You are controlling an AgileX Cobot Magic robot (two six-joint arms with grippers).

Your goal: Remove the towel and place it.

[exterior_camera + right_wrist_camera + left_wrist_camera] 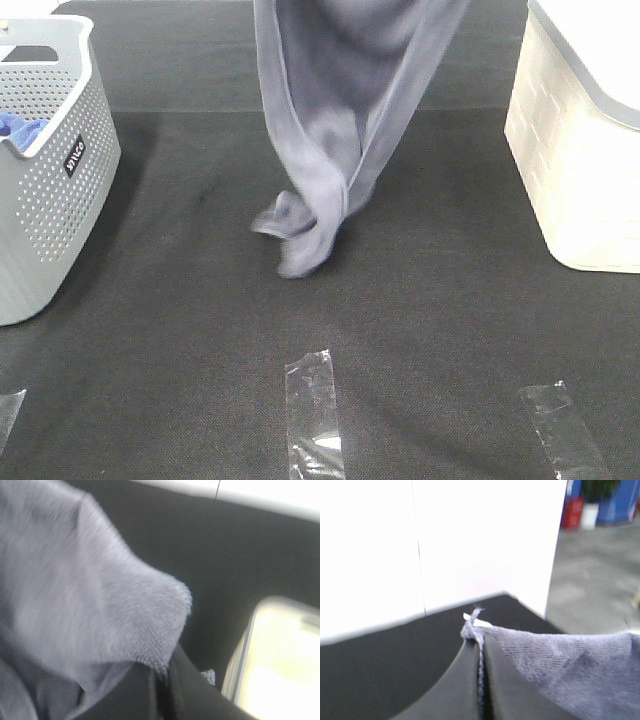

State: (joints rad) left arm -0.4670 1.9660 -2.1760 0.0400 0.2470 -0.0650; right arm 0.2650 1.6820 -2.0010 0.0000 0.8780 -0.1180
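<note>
On the black table (450, 340), the towel (330, 130) hangs from above at the middle, its lowest fold above the surface. The left gripper (481, 642) and right gripper (161, 677) each pinch its upper edge tight. A cream bin (580, 170) on the right and a perforated basket (50, 200) on the left stand well apart from it. Tape strips (314, 410) lie in front, and a blue cloth (18, 127) sits in the basket.

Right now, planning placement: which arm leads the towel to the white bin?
Right, likely: left gripper and right gripper both pinch the towel, but the bin stands right, close in that wrist view.
</note>
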